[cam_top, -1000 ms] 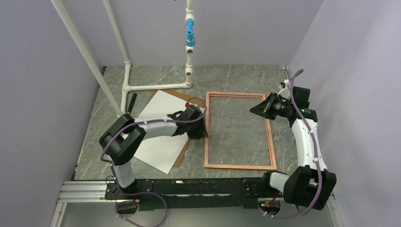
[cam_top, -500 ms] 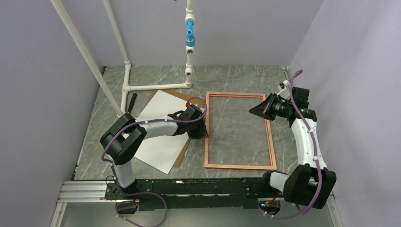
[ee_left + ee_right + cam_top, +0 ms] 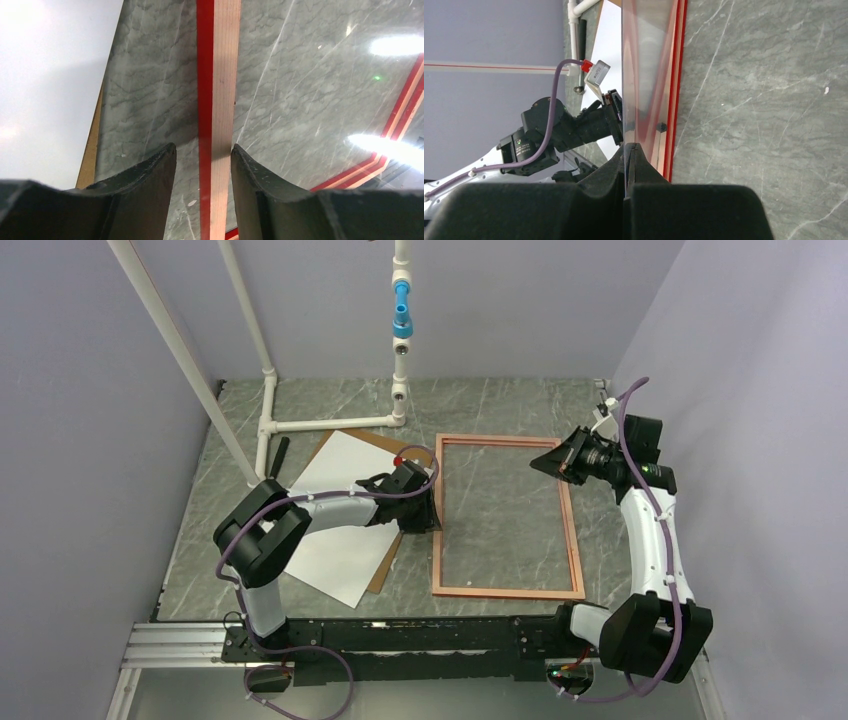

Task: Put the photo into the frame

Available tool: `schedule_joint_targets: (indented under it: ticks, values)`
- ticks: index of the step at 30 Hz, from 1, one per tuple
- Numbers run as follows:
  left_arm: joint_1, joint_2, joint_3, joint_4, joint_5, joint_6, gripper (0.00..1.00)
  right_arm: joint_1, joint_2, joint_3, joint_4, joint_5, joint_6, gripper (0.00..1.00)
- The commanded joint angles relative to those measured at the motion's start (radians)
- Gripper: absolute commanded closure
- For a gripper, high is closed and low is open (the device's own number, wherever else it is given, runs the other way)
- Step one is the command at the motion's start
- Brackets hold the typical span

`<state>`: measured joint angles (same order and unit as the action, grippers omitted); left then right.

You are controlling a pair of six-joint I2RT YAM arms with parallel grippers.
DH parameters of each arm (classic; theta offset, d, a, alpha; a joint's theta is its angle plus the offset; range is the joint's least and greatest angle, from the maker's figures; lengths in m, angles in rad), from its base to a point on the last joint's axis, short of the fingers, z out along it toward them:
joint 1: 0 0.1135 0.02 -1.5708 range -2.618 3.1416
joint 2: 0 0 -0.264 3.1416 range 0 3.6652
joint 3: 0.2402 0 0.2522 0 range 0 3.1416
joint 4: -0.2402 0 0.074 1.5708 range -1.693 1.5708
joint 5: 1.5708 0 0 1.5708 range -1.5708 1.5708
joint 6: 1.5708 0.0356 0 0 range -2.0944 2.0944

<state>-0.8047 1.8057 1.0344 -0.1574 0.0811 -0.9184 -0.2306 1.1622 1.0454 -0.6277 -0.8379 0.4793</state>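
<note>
The frame [image 3: 571, 540] lies flat on the marble table with its pale wood face up; its red edge shows in the left wrist view [image 3: 220, 75] and the right wrist view [image 3: 679, 75]. The photo [image 3: 335, 500], white face up, lies left of the frame on a brown backing board [image 3: 383, 570]; it also shows in the left wrist view [image 3: 50, 75]. My left gripper [image 3: 432, 515] is open and straddles the frame's left rail [image 3: 202, 147]. My right gripper [image 3: 540, 462] is shut on the edge of a clear glossy pane [image 3: 646, 60], tilted up from the frame's far right corner [image 3: 628, 146].
A white PVC pipe stand [image 3: 330, 423] with a blue fitting [image 3: 401, 320] stands at the back left. Purple walls close in on the left, back and right. A metal rail [image 3: 180, 645] runs along the near edge.
My right gripper has drawn slightly back to the right and up, still holding the pane's edge. The left arm, frame and photo have not moved.
</note>
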Motion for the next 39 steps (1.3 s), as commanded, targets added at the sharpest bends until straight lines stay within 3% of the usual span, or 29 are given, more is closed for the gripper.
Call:
schedule_joint_targets:
  ticks: [1, 39]
  values:
    - [-0.009, 0.047, 0.0, -0.062, -0.029, 0.021, 0.5, -0.004, -0.022, 0.04, 0.027, -0.01, 0.015, 1.0]
    - [-0.009, 0.063, 0.009, -0.082, -0.032, 0.03, 0.51, 0.018, 0.085, -0.025, 0.151, -0.021, 0.065, 1.0]
